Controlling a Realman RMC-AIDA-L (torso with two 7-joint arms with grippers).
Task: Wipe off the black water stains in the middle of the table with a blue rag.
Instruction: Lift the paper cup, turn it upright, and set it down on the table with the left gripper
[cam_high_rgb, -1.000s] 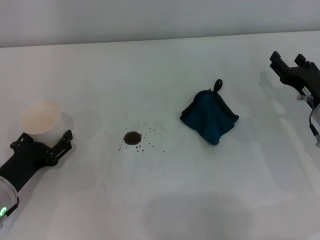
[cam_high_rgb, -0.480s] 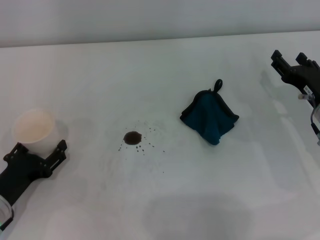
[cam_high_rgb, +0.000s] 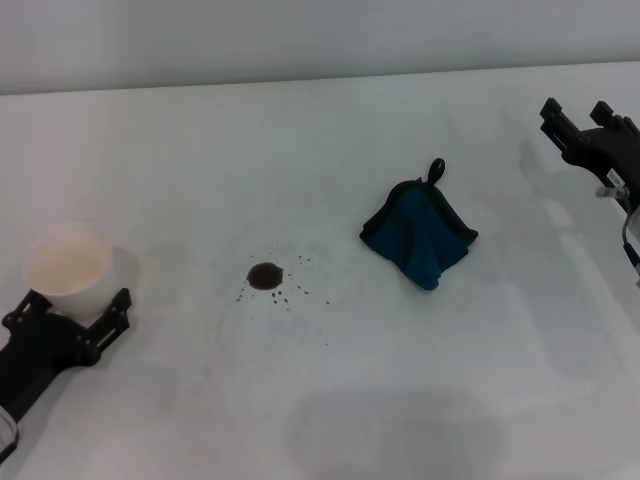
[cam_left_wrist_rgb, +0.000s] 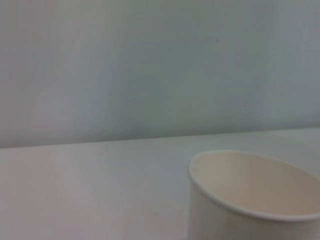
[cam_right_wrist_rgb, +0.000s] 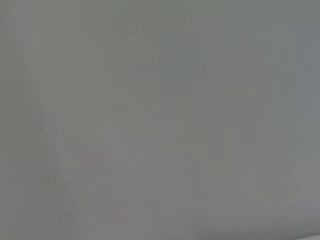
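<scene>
With the left gripper (cam_high_rgb: 68, 313) gripping the white paper cup (cam_high_rgb: 68, 266) and the right gripper (cam_high_rgb: 588, 124) open far off, a careless sweep could topple the cup before the blue rag (cam_high_rgb: 420, 238) reaches the black water stains (cam_high_rgb: 265, 275)

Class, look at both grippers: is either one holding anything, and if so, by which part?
The cup is held. The left gripper stands wide around the base of the white paper cup, gripping it. The right gripper hangs open, well apart from the blue rag.

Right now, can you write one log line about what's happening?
small dark blot: unwiped | crumpled teal-blue cloth: untouched, right of blot | left gripper: holding white paper cup | right gripper: open, far right
</scene>
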